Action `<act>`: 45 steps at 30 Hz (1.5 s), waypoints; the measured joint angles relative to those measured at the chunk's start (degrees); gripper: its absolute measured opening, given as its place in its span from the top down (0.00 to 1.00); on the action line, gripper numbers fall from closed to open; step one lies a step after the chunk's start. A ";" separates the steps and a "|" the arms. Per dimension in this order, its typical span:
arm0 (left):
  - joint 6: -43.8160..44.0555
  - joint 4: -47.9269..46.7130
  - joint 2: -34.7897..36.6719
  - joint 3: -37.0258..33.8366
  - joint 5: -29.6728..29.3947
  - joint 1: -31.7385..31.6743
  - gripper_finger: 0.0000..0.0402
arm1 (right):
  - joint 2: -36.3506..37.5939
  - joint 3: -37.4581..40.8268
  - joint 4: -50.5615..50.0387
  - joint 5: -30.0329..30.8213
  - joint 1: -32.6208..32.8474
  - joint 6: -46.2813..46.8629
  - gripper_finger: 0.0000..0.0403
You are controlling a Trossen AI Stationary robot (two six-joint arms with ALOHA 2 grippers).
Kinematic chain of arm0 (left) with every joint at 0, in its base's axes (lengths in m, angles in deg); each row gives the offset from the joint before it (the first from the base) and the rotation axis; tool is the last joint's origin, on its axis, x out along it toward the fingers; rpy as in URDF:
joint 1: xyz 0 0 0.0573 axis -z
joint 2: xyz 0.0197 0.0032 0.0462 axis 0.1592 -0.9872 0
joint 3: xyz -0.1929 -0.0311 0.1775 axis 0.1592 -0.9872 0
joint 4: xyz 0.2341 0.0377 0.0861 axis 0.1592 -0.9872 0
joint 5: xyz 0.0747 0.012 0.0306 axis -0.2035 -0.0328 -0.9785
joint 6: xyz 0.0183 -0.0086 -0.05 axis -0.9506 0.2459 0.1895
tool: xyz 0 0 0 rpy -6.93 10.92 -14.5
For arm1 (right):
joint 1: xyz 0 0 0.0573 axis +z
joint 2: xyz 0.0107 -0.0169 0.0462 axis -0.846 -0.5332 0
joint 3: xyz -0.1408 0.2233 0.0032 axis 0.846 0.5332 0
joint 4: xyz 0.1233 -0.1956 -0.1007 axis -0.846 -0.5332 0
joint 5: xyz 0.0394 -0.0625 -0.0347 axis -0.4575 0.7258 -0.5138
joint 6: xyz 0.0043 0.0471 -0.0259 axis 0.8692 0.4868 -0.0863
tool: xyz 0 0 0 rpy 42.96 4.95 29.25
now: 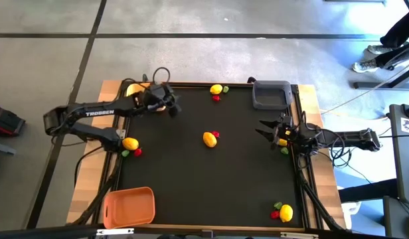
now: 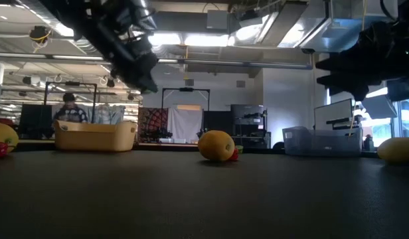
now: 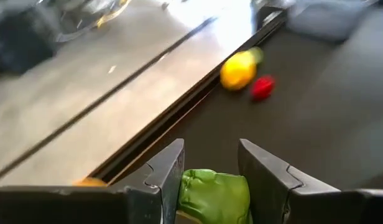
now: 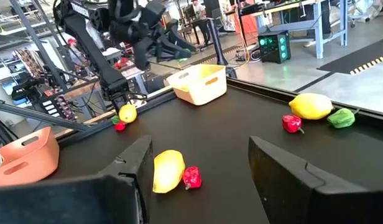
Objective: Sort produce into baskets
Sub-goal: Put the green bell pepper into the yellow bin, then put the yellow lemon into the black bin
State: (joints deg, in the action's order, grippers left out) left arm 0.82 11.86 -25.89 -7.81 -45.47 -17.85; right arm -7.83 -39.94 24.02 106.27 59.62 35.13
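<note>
My left gripper (image 1: 170,103) hangs over the table's far left corner, beside the yellow basket (image 4: 198,84), and is shut on a small green piece (image 3: 213,193). At the right edge my right gripper (image 1: 267,129) stands open and level, with nothing between its fingers. A lemon with a red piece (image 1: 209,138) lies mid-table. Another lemon, with a red and a green piece (image 1: 216,89), lies by the far edge. The grey basket (image 1: 271,93) stands at the far right. The orange basket (image 1: 128,204) stands at the near left. My left gripper pinches the green piece by its two sides (image 3: 186,186) between its two fingers. The fingers come from the table's left, slanting down. The piece is lifted clear of the table.
More produce lies in small groups: a lemon with red and green pieces at the left edge (image 1: 130,143), another such group at the near right corner (image 1: 286,212), and a lemon under the right gripper (image 1: 282,141). A raised dark rim (image 3: 179,106) borders the mat.
</note>
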 joint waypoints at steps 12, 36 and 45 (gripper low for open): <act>0.18 -8.43 -0.02 0.00 -0.15 -9.39 0.65 | 0.00 0.00 -3.42 1.49 0.02 0.11 0.50; 3.74 -12.03 -0.04 0.00 -0.08 -17.68 0.54 | 0.00 0.00 -3.72 1.53 0.02 0.09 0.50; 4.01 -12.60 -0.04 -0.02 0.66 -17.20 0.48 | 0.00 0.00 -3.64 1.56 0.02 0.09 0.50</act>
State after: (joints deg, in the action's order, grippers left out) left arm 4.83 -0.74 -25.92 -7.83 -44.81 -35.05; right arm -7.83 -39.94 20.38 107.82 59.64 35.22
